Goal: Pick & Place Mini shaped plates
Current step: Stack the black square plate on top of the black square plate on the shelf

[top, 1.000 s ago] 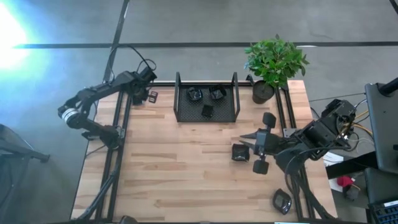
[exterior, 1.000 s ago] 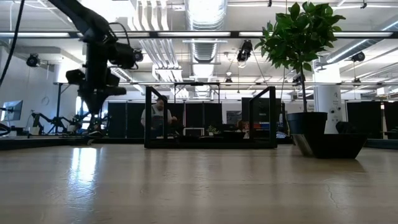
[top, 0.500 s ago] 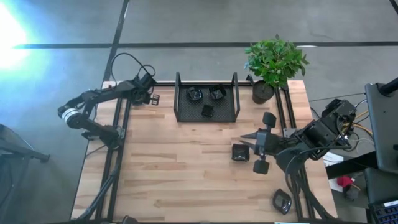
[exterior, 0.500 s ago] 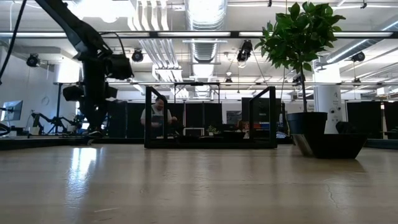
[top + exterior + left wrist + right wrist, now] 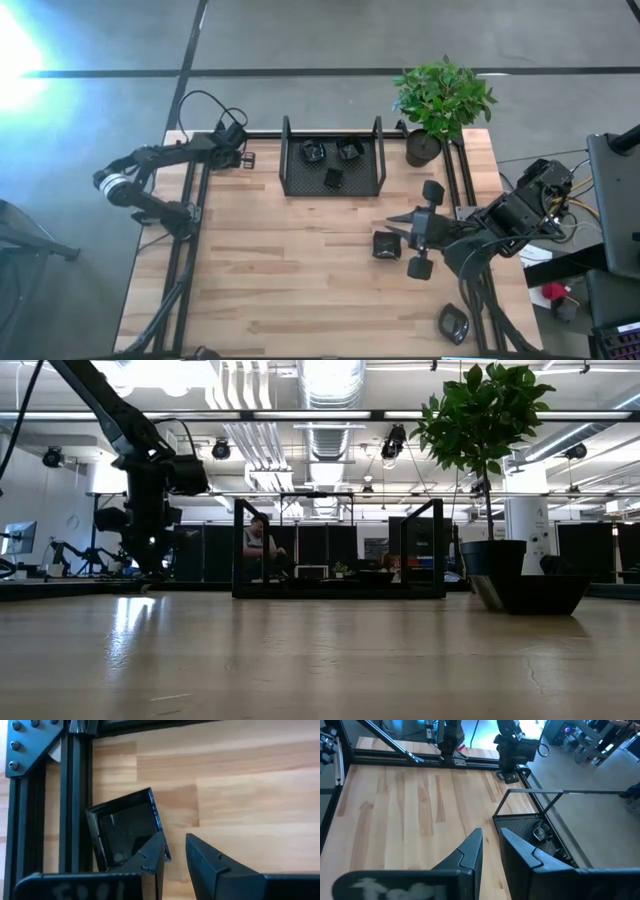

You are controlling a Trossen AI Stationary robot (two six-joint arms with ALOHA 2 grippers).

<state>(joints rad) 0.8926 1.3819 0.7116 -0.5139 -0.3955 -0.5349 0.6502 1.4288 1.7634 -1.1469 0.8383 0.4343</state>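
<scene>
A square black mini plate [image 5: 122, 827] lies flat on the wood by the frame rail at the table's far left corner [image 5: 247, 159]. My left gripper [image 5: 175, 851] is low over it, open by a narrow gap, one finger over the plate's corner and the other beyond its edge. It also shows in the low view [image 5: 150, 560]. Three more plates lie in the mesh tray [image 5: 332, 190]. Another plate [image 5: 386, 245] sits beside my right gripper [image 5: 393, 224], which waits above the table's right half, narrowly open. One rounded plate [image 5: 453, 322] lies at the near right edge. My left gripper comes at the square plate from above, with the plate's edge [image 5: 161, 827] running in under one finger [image 5: 152, 855]. That finger hides the spot, so I cannot tell whether it touches the plate. The plate lies flat on the table.
The black mesh tray with its tall wire ends stands at the far middle. A potted plant [image 5: 440, 100] stands at the far right corner. Black frame rails [image 5: 75, 795] run close beside the left plate. Bare wood fills the table's middle and near left.
My left gripper has moved down toward the square plate at the far left corner, its arm lowering and stretching out flatter. The right arm and all plates have stayed where they were.
</scene>
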